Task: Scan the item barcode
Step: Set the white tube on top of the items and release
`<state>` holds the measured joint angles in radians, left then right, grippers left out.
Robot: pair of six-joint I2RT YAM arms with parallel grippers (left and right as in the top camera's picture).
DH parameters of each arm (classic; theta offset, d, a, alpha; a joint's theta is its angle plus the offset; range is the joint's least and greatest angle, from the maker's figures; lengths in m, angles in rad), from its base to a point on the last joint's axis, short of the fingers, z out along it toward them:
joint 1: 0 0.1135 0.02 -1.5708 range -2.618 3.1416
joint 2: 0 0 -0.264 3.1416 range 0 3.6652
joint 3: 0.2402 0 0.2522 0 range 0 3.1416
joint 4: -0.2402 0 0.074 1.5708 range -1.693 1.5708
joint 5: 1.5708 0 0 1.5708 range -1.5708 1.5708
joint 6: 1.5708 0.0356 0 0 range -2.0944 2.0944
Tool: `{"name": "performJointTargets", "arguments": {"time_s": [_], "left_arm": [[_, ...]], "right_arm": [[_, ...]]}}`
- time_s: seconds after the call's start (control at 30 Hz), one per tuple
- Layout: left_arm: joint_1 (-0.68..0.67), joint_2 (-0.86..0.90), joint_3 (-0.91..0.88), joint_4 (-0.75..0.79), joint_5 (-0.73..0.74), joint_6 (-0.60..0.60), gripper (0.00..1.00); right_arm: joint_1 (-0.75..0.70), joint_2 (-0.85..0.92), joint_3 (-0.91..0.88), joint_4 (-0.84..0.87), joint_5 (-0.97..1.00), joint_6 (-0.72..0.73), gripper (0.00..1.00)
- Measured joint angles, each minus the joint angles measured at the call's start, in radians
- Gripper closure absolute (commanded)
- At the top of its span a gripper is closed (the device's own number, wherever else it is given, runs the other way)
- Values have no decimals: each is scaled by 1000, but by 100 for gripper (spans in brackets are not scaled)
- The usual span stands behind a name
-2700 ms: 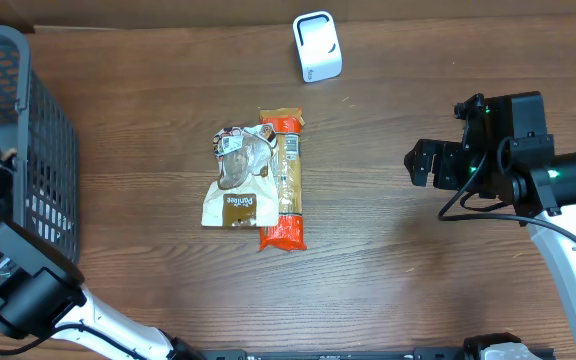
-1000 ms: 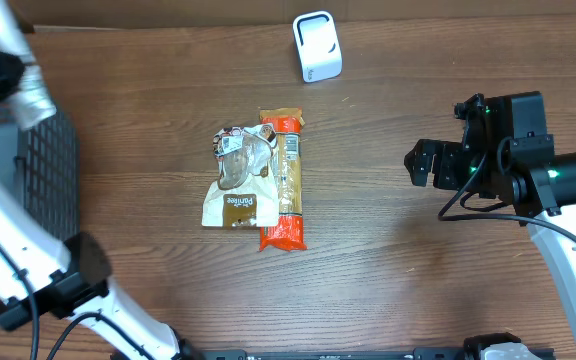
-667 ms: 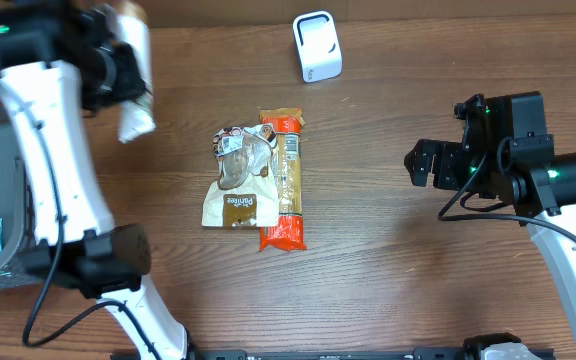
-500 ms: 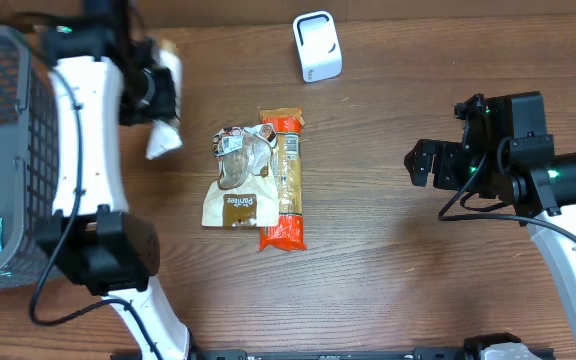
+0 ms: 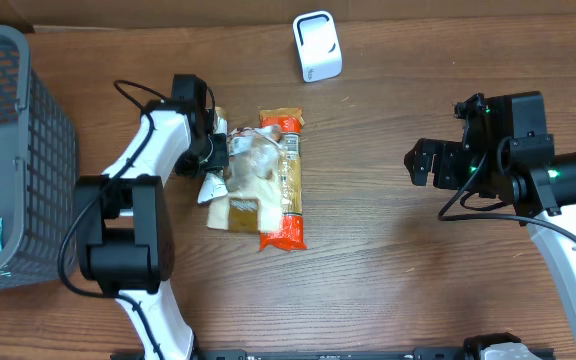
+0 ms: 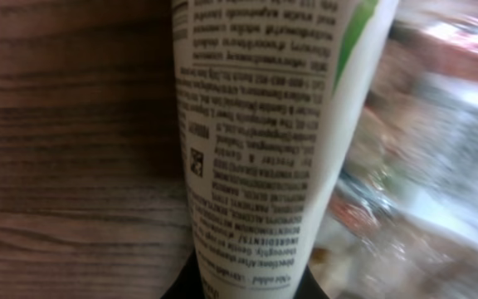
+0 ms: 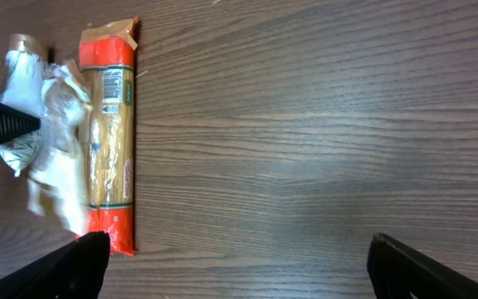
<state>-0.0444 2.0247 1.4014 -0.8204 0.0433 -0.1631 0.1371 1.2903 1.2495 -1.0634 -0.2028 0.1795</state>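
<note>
One surface [image 5: 388, 280]: little risk in itself. The widest bare wood lies from 3 to 6 o'clock, between the packets and the right arm.
Basket [image 5: 8, 150]: fills the 9 o'clock edge. A wide swing of the left arm [image 5: 153, 140] that way could clip its wall.
Right end effector [image 5: 420, 162]: hangs at 3 o'clock, fingers wide apart and holding nothing, well clear of any likely path.
Packets: a long pasta packet [image 5: 286, 180] and a clear bag [image 5: 248, 175] lie at the middle. Turning the tube here could drag the bag or push it against the pasta.
Left end effector [image 5: 212, 158]: clamped on a white tube [image 6: 264, 124] at the bag's 9 o'clock side. I cannot tell whether the tube touches the bag.
Scanner [image 5: 317, 46]: stands near the 12 o'clock edge. A hard approach could shove it off, though a bare lane runs between it and the packets.
Tube: the wrist view shows only fine print and a small square code, no barcode stripes. The scan may fail if the wrong face is shown, and the smooth skin may slip.
</note>
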Motion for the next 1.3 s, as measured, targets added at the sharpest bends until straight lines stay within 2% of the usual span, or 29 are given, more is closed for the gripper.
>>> {"name": "performJointTargets", "arguments": {"time_s": [0.17, 0.43, 0.5, 0.53, 0.57, 0.6, 0.67, 0.7, 0.77, 1.0, 1.3], "left_arm": [[-28, -45, -79, 80, -18, -3, 96], [-166, -55, -93, 85, -31, -25, 96], [-193, -55, -93, 85, -31, -41, 92], [-203, -55, -93, 86, -30, -49, 89], [-208, -55, -93, 87, -30, -53, 75], [-212, -55, -95, 89, -30, -65, 66], [-213, -52, -104, 89, -20, -79, 40], [-213, -45, -113, 82, -18, -83, 23], [-209, -42, -111, 56, -20, -89, 12], [-161, -19, 17, -168, -76, -96, 1], [-119, -72, 590, -417, -116, -63, 0]], "right_arm": [[0, 0, 0, 0, 0, 0, 0], [0, 0, 0, 1, 0, 0, 0], [0, 0, 0, 0, 0, 0, 0], [0, 0, 0, 0, 0, 0, 0], [0, 0, 0, 0, 0, 0, 0], [0, 0, 0, 0, 0, 0, 0], [0, 0, 0, 0, 0, 0, 0], [0, 0, 0, 0, 0, 0, 0], [0, 0, 0, 0, 0, 0, 0], [0, 0, 0, 0, 0, 0, 0], [0, 0, 0, -3, 0, 0, 0]]}}
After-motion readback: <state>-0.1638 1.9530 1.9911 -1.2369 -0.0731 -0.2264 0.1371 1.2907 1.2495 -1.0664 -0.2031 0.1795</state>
